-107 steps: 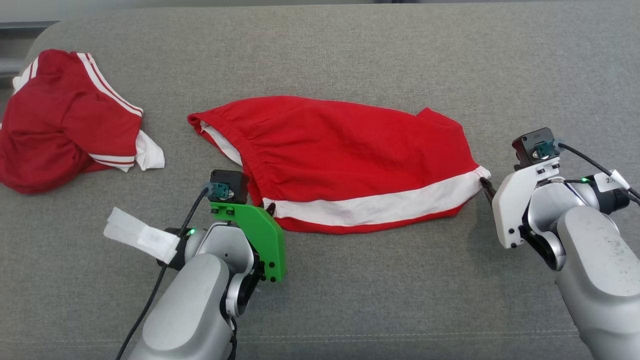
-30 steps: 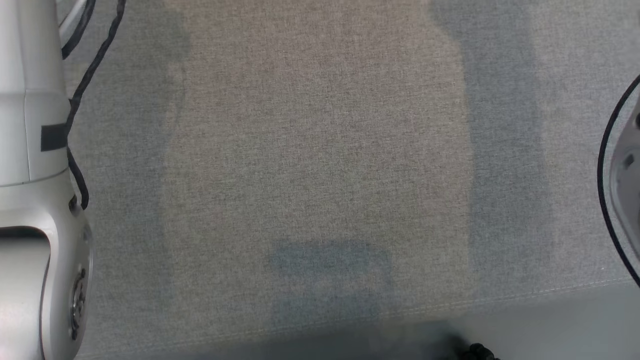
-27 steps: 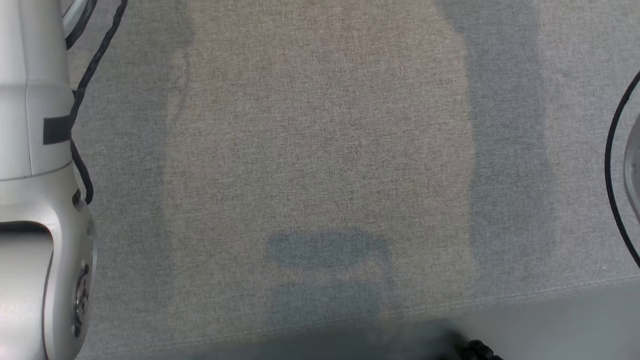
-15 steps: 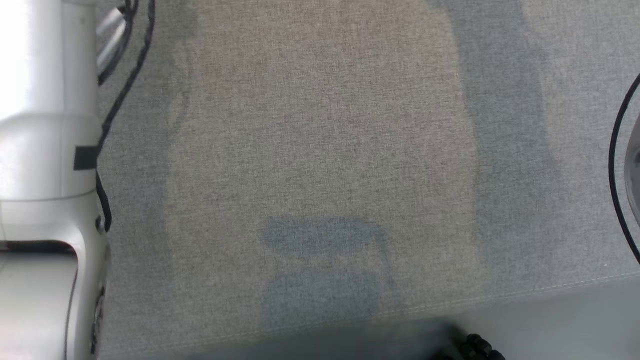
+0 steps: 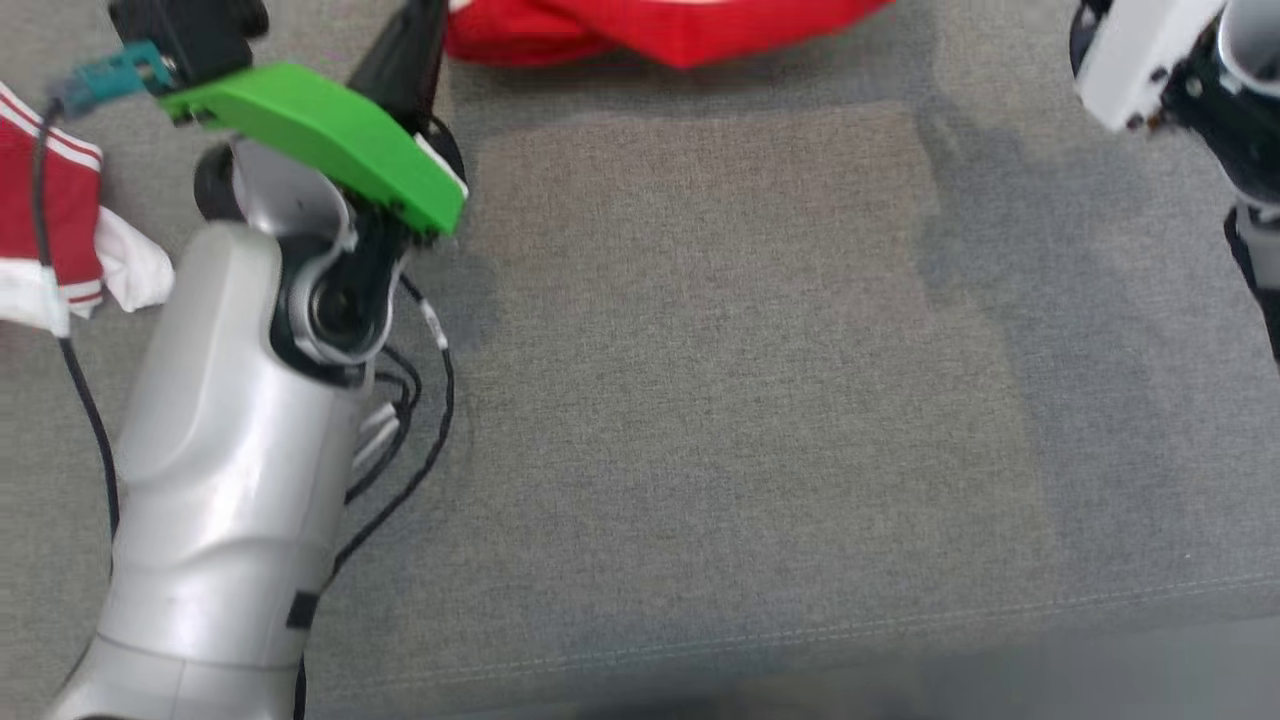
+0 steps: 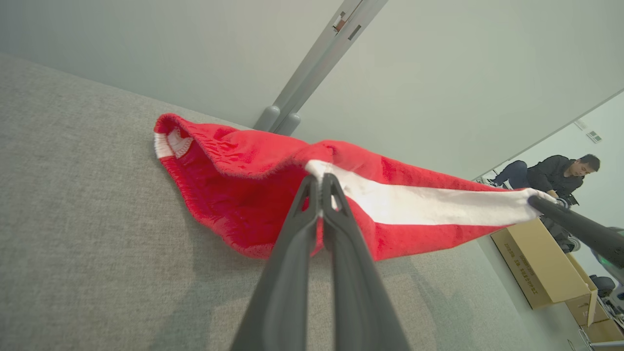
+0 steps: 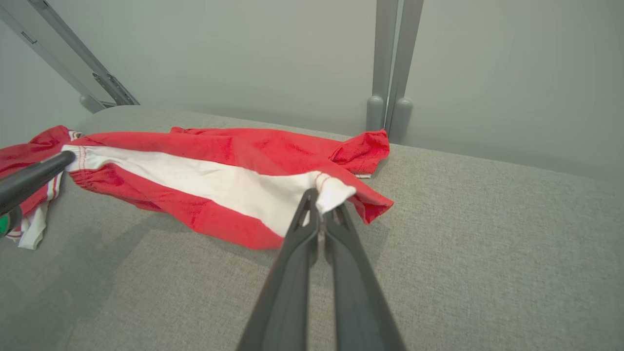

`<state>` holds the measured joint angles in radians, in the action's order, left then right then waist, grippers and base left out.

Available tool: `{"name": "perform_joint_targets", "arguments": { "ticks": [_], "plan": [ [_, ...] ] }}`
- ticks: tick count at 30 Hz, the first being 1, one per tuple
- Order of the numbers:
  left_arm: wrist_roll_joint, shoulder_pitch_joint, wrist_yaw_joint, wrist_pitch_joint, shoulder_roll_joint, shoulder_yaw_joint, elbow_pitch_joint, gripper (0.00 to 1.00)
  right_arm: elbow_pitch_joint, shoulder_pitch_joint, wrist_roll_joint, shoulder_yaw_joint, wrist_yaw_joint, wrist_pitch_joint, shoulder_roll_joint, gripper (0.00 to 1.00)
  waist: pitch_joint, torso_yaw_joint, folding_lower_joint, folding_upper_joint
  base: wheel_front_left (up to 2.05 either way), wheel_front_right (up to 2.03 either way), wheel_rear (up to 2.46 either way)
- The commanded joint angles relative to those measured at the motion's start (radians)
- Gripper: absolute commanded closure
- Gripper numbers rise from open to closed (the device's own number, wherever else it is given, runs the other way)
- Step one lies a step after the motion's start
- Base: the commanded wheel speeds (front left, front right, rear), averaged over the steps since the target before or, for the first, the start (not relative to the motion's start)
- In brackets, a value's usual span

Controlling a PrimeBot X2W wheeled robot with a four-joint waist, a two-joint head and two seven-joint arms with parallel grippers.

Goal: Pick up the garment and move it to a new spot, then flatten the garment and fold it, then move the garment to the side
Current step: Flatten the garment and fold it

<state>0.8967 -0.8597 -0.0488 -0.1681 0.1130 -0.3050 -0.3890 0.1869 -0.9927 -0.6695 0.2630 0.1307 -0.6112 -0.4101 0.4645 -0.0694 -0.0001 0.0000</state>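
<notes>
The garment (image 6: 234,195) is a pair of red shorts with a white stripe; its far part rests on the grey sofa cushion (image 5: 700,350). My left gripper (image 6: 321,179) is shut on one end of the striped edge. My right gripper (image 7: 319,195) is shut on the other end. That edge hangs stretched between them, a little above the cushion, with a shadow beneath. In the head view the garment (image 5: 660,30) shows at the top edge, between the left arm's green bracket (image 5: 330,130) and the right arm's white bracket (image 5: 1140,60).
A second red and white garment (image 5: 40,200) lies crumpled at the far left of the cushion. The cushion's front seam (image 5: 800,630) runs near the bottom. Beyond the sofa stand a cardboard box (image 6: 541,263) and a seated person (image 6: 555,170).
The head camera has swung, so both wrists and the garment's edge are back in view. The striped edge that lay flat on the cushion is now raised between the two shut grippers.
</notes>
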Motion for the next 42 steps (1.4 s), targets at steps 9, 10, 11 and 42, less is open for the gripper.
{"name": "perform_joint_targets", "arguments": {
  "ticks": [9,10,11,42],
  "plan": [
    [-0.031,0.297,0.049,-0.04,0.045,-0.079,0.143,1.0,-0.276,0.411,0.016,-0.189,0.0,-0.257,0.025,1.0,-0.205,0.026,0.0001,0.0,0.0,0.0,0.0],
    [-0.033,0.323,0.053,-0.037,0.047,-0.083,0.152,1.0,-0.295,0.448,0.02,-0.203,0.0,-0.276,0.035,1.0,-0.219,0.026,0.0001,0.0,0.0,0.0,0.0],
    [-0.036,0.349,0.059,-0.039,0.05,-0.089,0.16,1.0,-0.314,0.483,0.024,-0.22,0.0,-0.295,0.047,1.0,-0.232,0.025,0.0001,0.0,0.0,0.0,0.0],
    [-0.037,0.763,0.214,-0.161,0.138,-0.185,0.438,1.0,-0.661,1.058,-0.013,-0.433,0.0,-0.644,0.142,1.0,-0.404,0.052,0.0001,0.0,0.0,0.0,0.0]
  ]
}}
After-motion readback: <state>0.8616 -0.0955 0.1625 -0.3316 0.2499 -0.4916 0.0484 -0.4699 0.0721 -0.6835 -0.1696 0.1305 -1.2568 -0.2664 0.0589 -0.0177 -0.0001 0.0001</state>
